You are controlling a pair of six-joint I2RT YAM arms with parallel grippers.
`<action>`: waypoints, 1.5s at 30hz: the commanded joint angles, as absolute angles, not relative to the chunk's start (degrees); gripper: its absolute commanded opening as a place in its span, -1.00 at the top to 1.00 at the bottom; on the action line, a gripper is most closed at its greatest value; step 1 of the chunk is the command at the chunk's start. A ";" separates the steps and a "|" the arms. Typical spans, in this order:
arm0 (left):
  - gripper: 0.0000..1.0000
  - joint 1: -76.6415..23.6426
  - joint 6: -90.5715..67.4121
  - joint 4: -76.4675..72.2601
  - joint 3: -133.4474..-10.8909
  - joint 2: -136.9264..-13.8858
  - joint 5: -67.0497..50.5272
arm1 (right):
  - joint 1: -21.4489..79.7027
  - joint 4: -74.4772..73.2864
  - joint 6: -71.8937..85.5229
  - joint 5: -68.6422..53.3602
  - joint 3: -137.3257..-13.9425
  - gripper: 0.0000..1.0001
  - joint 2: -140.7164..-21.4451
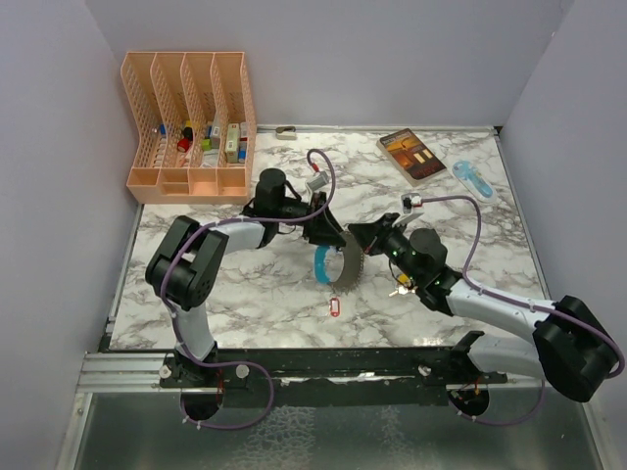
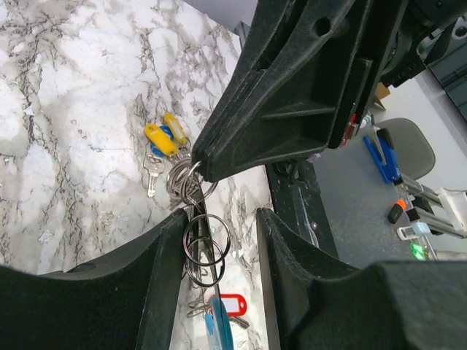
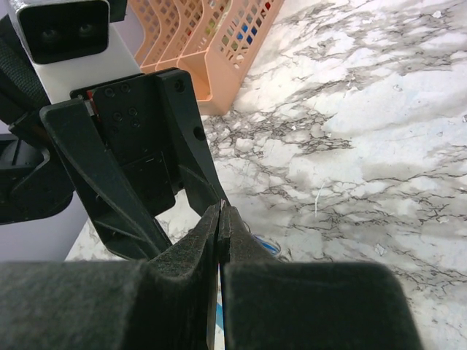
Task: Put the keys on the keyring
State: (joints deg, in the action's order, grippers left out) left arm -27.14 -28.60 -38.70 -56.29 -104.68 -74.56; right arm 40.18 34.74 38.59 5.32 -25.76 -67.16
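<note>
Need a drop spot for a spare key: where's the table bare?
Free: front-left marble between left arm and keyring; far-right marble between blue object and right arm. Crowded: centre, where left gripper and right gripper meet at the keyring.

Honestly nothing here is readable: the brown-and-orange book cover [image 1: 412, 155] at the far side of the white marble table [image 1: 265, 294] is way too small, and the red plastic key tag [image 2: 228, 304] shows no lettering I can make out.
</note>
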 commanded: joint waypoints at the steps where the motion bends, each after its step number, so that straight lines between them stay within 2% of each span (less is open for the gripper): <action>1: 0.10 -27.59 -40.21 -56.32 -54.01 -106.42 -76.91 | 40.61 40.07 40.46 6.13 -25.26 0.97 -68.60; 5: 0.11 -27.64 -58.11 -77.63 -52.24 -109.97 -77.93 | 40.78 40.80 40.56 6.12 -25.30 0.98 -69.00; 8: 0.17 -27.60 -75.42 -100.45 -53.06 -115.45 -79.05 | 40.87 40.40 40.30 6.45 -25.35 0.98 -68.68; 9: 0.19 -27.67 -78.08 -102.36 -54.14 -116.86 -79.14 | 40.83 40.11 40.25 6.63 -25.40 0.98 -68.45; 13: 0.31 -27.68 -77.59 -102.48 -54.25 -116.91 -79.54 | 40.87 39.48 40.38 7.24 -24.84 0.98 -67.51; 20: 0.40 -27.67 -76.83 -102.39 -53.27 -113.85 -78.88 | 40.92 39.49 40.84 7.24 -23.97 0.97 -67.44; 23: 0.56 -27.69 -76.66 -102.39 -53.36 -113.25 -78.49 | 40.96 39.55 41.12 7.21 -23.67 0.98 -67.38; 26: 0.88 -27.68 -76.42 -102.39 -53.19 -113.02 -78.51 | 40.96 39.51 41.28 7.17 -23.39 0.98 -67.09; 29: 1.00 -27.69 -76.66 -102.39 -53.02 -113.51 -78.58 | 40.96 39.07 41.40 7.17 -23.34 0.98 -66.61; 36: 1.00 -27.64 -76.89 -102.39 -53.88 -114.07 -81.22 | 40.96 35.70 41.83 5.41 -22.95 0.98 -64.09; 41: 1.00 -27.69 -78.62 -102.39 -56.19 -113.52 -87.69 | 40.96 29.69 41.71 2.57 -22.67 0.96 -59.05; 45: 1.00 -27.69 -79.31 -102.34 -57.06 -110.28 -93.01 | 40.96 22.48 40.54 4.97 -21.63 0.66 -50.64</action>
